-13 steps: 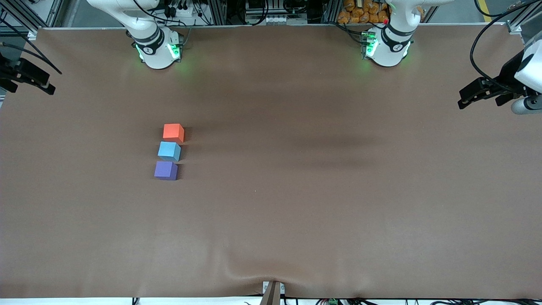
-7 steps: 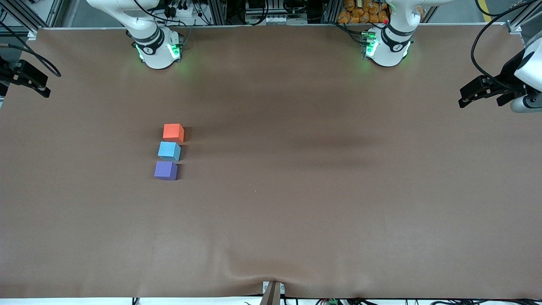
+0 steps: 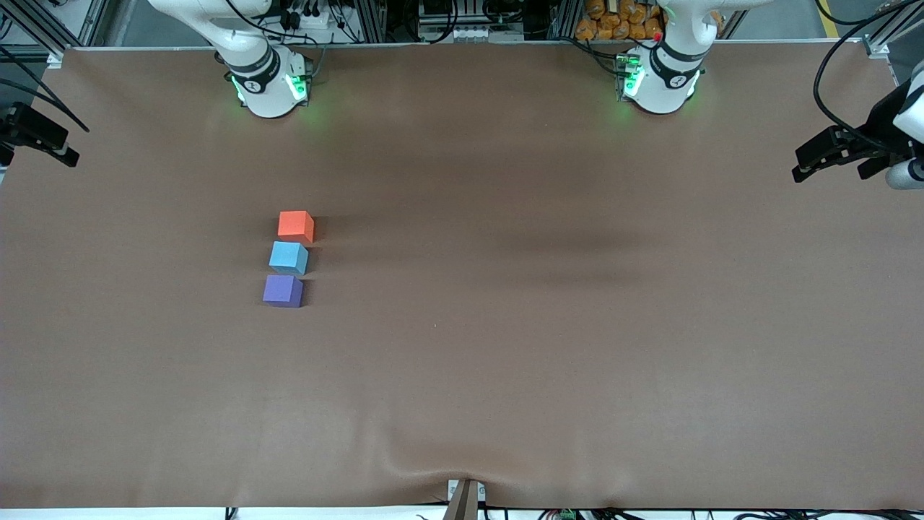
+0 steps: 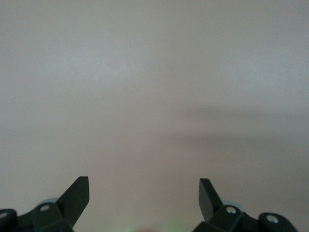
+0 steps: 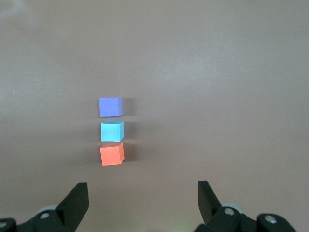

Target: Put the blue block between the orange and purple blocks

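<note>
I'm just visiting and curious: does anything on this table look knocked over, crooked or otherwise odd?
Nothing stands out. The orange block, blue block and purple block sit flat in a tidy row, blue in the middle. Both claws, left and right, are open and empty, up at the table's two ends.

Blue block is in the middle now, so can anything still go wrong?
Probably little. The blue block sits between orange and purple, very close to both, so one bump could break the row. Both grippers are open and empty: the right gripper and left gripper are at the table's ends, and a sweep back across could hit it.
</note>
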Motion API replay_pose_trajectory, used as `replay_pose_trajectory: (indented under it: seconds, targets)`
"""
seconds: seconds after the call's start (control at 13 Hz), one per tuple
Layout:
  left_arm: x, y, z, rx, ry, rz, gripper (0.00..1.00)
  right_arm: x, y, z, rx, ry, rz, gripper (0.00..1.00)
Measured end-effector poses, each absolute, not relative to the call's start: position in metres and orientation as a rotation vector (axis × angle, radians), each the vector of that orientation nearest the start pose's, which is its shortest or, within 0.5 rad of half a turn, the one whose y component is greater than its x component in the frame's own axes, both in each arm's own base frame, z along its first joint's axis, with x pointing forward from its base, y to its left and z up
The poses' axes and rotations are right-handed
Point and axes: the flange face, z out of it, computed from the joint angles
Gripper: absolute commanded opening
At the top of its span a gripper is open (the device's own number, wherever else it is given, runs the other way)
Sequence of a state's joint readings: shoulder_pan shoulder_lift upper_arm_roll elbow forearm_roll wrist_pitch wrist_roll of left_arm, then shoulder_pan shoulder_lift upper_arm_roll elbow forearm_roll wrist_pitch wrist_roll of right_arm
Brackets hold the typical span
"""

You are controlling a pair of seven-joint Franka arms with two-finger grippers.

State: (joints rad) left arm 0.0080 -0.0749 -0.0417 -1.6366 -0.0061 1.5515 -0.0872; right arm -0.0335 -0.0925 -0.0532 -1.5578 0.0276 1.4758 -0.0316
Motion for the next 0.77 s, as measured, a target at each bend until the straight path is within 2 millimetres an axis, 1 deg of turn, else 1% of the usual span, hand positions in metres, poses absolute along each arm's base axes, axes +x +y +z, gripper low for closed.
replay_pose_trajectory:
  seconds: [0.15, 0.77]
  targets:
    - [0.528, -0.023, 0.631, -3.140, -0.120, 0.032, 1.00, 0.514, -0.040, 0.672, -3.109, 0.071, -0.018, 1.00]
    - [0.526, -0.041, 0.631, -3.138, -0.073, 0.045, 1.00, 0.513, -0.039, 0.671, -3.110, 0.065, -0.013, 1.00]
